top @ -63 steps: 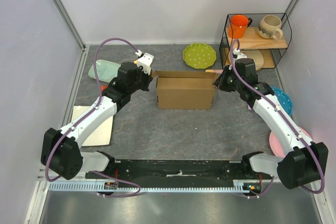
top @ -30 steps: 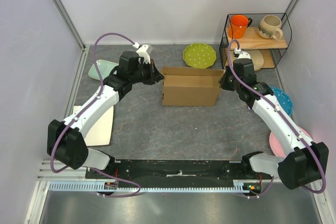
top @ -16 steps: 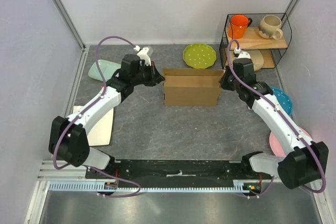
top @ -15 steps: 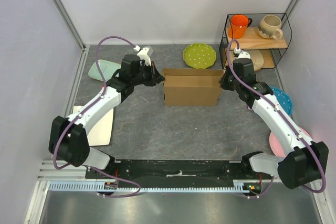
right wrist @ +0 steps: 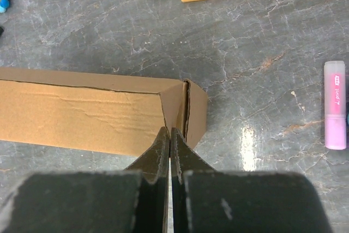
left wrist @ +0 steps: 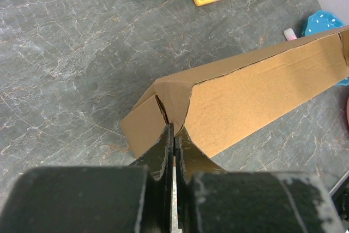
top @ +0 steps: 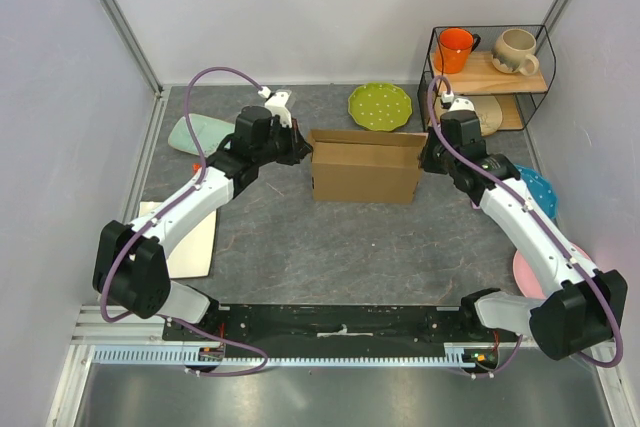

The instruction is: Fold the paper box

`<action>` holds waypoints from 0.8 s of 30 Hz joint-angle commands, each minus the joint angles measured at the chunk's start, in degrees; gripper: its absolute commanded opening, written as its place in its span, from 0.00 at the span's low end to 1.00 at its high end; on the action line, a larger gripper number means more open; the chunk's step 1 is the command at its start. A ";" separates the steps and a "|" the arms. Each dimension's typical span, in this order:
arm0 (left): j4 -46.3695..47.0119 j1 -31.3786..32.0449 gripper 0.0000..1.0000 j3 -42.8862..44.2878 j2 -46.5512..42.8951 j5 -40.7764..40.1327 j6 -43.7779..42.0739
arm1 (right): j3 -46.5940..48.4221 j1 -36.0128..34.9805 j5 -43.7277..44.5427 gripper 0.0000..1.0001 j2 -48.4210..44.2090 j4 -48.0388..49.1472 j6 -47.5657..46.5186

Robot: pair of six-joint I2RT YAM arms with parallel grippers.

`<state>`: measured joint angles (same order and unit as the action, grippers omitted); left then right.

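1. Brown paper box (top: 365,167) sits farther right and farther back than two seconds ago, and has barely changed over the last half second.
2. It stands mid-table, spanning from the left gripper (top: 300,152) at its left end to the right gripper (top: 425,159) at its right end. Each gripper's fingers are pinched together on an end wall's top edge.
3. Beyond the far edge is the green plate (top: 380,105), with the wire shelf (top: 490,77) far right. The near side is bare table (top: 340,247).

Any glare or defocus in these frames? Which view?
Right wrist: bright glare patch on the table right of the paper box; right gripper blurred, too near. Left wrist: left gripper equally blurred, box sharp. Top external: even light, no glare.
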<state>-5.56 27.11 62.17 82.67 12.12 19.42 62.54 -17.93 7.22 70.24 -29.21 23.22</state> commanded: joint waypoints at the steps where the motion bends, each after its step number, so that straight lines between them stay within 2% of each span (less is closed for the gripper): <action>1: -3.67 0.40 0.02 -1.53 0.73 -2.71 -4.21 | 2.41 -1.05 4.63 0.00 0.34 -3.04 -2.65; 11: -4.02 0.66 0.02 -1.35 0.73 -3.51 -5.80 | 4.43 -3.16 11.58 0.00 0.95 -4.36 -4.85; 24: -5.69 1.01 0.02 -0.03 1.26 -5.44 -7.91 | 5.75 -4.30 15.10 0.00 1.13 -4.36 -7.49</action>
<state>-5.45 28.10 62.19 82.67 9.52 15.25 65.63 -22.28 17.06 71.33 -34.39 17.82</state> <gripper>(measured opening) 0.025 0.009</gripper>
